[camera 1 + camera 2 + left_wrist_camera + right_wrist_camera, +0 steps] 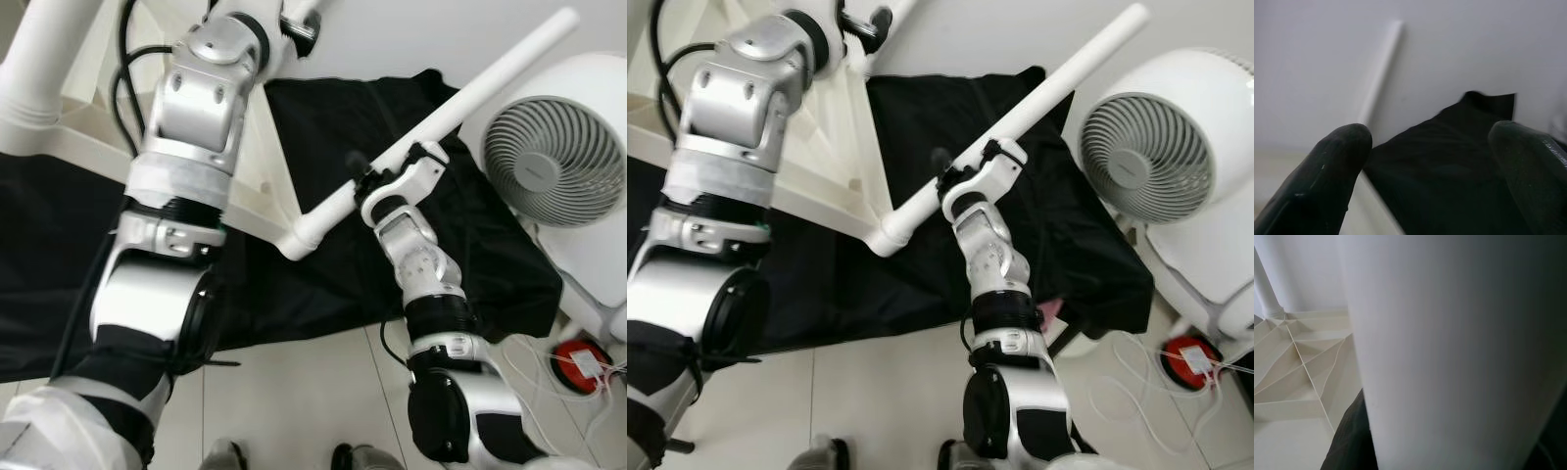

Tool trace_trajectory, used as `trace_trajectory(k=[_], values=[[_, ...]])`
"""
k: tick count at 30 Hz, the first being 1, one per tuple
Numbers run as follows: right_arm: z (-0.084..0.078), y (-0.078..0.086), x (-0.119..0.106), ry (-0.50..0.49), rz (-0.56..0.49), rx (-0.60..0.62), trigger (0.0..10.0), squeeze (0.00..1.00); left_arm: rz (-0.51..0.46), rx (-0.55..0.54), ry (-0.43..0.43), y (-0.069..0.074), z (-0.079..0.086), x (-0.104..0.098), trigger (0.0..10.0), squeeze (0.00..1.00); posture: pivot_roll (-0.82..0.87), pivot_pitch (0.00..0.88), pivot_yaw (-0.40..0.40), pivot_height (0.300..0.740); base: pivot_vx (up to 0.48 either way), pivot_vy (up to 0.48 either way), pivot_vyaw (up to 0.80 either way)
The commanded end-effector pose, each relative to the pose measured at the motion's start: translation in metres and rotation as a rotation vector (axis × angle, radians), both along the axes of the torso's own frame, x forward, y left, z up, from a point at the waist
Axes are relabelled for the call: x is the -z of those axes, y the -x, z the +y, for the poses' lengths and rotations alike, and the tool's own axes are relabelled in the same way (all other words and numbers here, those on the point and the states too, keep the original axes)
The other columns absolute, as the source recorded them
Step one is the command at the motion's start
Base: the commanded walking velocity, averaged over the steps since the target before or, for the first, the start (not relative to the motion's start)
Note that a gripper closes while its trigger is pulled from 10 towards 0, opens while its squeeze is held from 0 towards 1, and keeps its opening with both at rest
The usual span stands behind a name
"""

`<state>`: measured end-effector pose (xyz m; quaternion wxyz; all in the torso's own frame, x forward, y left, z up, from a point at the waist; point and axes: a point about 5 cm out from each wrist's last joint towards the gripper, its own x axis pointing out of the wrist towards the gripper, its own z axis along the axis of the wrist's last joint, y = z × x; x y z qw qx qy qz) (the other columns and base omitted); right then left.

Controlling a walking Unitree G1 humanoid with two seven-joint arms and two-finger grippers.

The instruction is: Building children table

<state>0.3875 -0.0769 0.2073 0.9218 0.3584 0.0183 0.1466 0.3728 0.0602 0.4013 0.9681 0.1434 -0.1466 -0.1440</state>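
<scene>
The cream table top (261,181) lies upside down on a black cloth (470,255), its ribbed underside (1303,367) facing up. A white table leg (490,83) slants from upper right down to the top's near corner socket (299,240). My right gripper (380,181) is shut on this leg at about mid-length; the leg (1449,347) looms close in the right wrist view. Another white leg (44,69) stands in the top at the far left. My left arm is raised over the table top, and its gripper (1430,161) is open with nothing between the fingers (1332,166).
A white fan (554,157) stands close on the right, just past the leg's upper end. A red device with white cables (578,360) lies on the tiled floor below the fan. A white wall runs behind.
</scene>
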Motion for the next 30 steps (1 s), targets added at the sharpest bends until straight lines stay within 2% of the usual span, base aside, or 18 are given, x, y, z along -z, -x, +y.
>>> trace_trajectory(k=[1,4,6,8,13,16,19,20,21,22,23,24,25,26,28,30], values=[[0.039,0.028,0.094,0.057,0.412,-0.192,0.0,0.0,0.021,-0.029,-0.005,-0.004,-0.001,0.006,10.0,0.0,0.05,0.222,0.034,0.74,0.0,0.0,0.0],[0.042,0.027,0.094,0.054,0.414,-0.21,0.0,0.0,0.029,-0.026,-0.005,-0.005,-0.003,0.007,10.0,0.0,0.05,0.222,0.034,0.74,0.0,0.0,0.0],[0.053,0.028,0.093,0.032,0.412,-0.264,0.0,0.0,0.057,-0.025,-0.012,-0.007,-0.005,0.012,10.0,0.0,0.05,0.222,0.04,0.74,0.0,0.0,0.0],[0.056,0.029,0.092,0.015,0.409,-0.278,0.0,0.0,0.068,-0.029,-0.018,-0.009,-0.005,0.014,10.0,0.0,0.05,0.222,0.04,0.74,0.0,0.0,0.0],[0.069,0.038,0.106,-0.126,0.487,-0.322,0.0,0.0,0.122,-0.045,-0.029,-0.014,0.0,0.028,10.0,0.0,0.06,0.228,0.036,0.74,0.0,0.0,0.0],[0.071,0.04,0.108,-0.154,0.496,-0.332,0.0,0.0,0.131,-0.042,-0.03,-0.014,0.0,0.03,10.0,0.0,0.06,0.228,0.036,0.74,0.0,0.0,0.0],[0.077,0.045,0.111,-0.149,0.473,-0.381,0.0,0.0,0.191,0.002,-0.14,-0.013,-0.001,0.053,10.0,0.0,0.06,0.23,0.03,0.74,0.0,0.0,0.0],[0.077,0.045,0.111,-0.149,0.473,-0.381,0.0,0.0,0.191,0.002,-0.14,-0.013,-0.001,0.053,10.0,0.0,0.06,0.23,0.03,0.74,0.0,0.0,0.0],[0.077,0.045,0.111,-0.15,0.468,-0.389,2.5,0.0,0.221,0.03,-0.154,-0.012,-0.001,0.063,10.0,0.0,0.06,0.234,0.031,0.74,0.0,0.0,0.0],[0.075,0.044,0.111,-0.15,0.464,-0.385,8.2,0.0,0.24,0.056,-0.218,-0.009,-0.001,0.077,10.0,0.0,0.05,0.235,0.028,0.74,0.0,0.0,0.0],[0.074,0.043,0.111,-0.147,0.462,-0.381,8.2,0.0,0.252,0.074,-0.262,-0.007,-0.001,0.086,10.0,0.0,0.05,0.235,0.028,0.74,0.0,0.0,0.0],[0.073,0.043,0.111,-0.146,0.461,-0.379,6.8,0.0,0.26,0.085,-0.292,-0.006,-0.002,0.092,10.0,0.0,0.05,0.235,0.028,0.74,0.0,0.0,0.0],[0.073,0.043,0.111,-0.146,0.461,-0.379,6.8,0.0,0.26,0.085,-0.292,-0.006,-0.002,0.092,10.0,0.0,0.05,0.235,0.028,0.74,0.0,0.0,0.0],[0.071,0.042,0.111,-0.143,0.465,-0.37,10.0,0.0,0.302,0.118,-0.321,-0.003,-0.001,0.105,10.0,0.0,0.05,0.237,0.025,0.74,0.0,0.0,0.0],[0.068,0.041,0.111,-0.152,0.474,-0.362,10.0,0.0,0.361,0.157,-0.362,0.002,0.002,0.125,10.0,0.0,0.05,0.238,0.02,0.74,0.0,0.0,0.0],[0.066,0.04,0.111,-0.14,0.467,-0.36,10.0,0.0,0.378,0.179,-0.373,0.005,0.005,0.131,10.0,0.0,0.05,0.238,0.02,0.74,0.0,0.0,0.0]])
